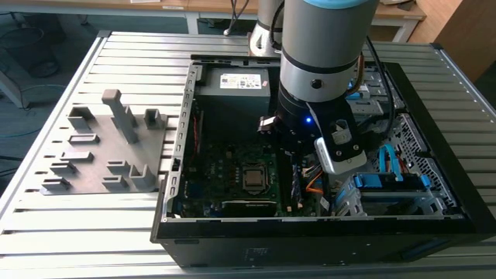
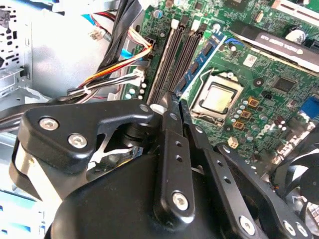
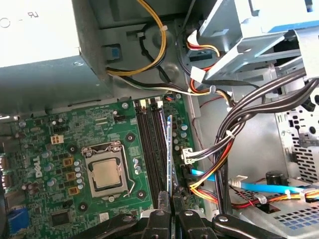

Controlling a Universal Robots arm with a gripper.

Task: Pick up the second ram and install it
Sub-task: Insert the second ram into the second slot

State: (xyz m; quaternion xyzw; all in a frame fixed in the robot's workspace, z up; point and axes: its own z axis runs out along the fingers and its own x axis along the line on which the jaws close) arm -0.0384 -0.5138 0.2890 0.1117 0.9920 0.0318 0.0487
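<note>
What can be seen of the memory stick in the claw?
The memory stick is a thin, long, blue board with dark chips on one face. It stands on its long edge, along the black slots beside the processor socket. The claw is shut on it. Whether it sits in a slot is unclear.

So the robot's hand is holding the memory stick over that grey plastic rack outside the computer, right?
Not the rack: the hand holds the second ram inside the computer, over the memory slots beside the processor socket; see the first wrist view.

green motherboard (image 3: 75, 129), grey fixture (image 1: 101, 151), blue cable (image 3: 259, 186), black computer case (image 1: 310, 238)
</note>
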